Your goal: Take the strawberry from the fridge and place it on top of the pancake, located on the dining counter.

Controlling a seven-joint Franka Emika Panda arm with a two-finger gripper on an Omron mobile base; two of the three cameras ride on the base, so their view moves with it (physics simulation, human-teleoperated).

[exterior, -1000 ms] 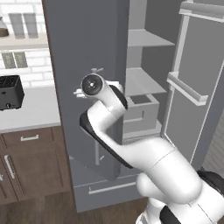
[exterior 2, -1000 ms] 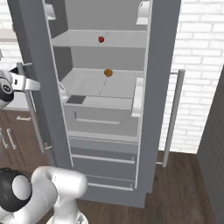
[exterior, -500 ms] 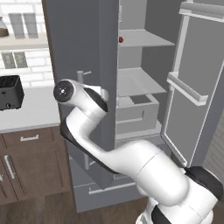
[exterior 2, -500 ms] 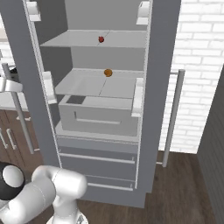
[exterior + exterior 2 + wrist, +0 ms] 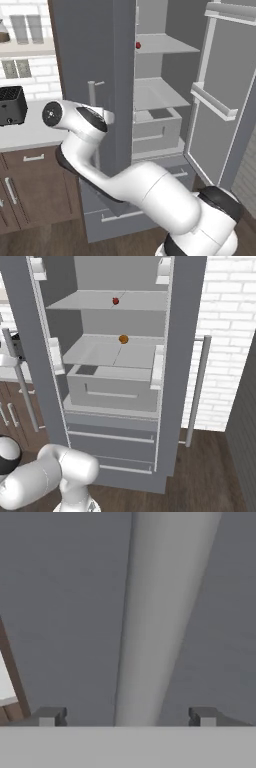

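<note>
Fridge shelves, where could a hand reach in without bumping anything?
The upper shelf is bare either side of the strawberry. The middle shelf is bare in front of the orange-brown lump. Tightest is above the open drawer.

A black toaster (image 5: 12, 105) sits on the white counter (image 5: 30, 136) above brown cabinets (image 5: 35, 187).

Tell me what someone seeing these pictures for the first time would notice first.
Most striking is the tall grey fridge standing with both doors open. A tiny red strawberry sits on its upper shelf, with an orange-brown lump on the shelf below. The hand is open, its fingertips either side of a pale grey bar handle.
</note>
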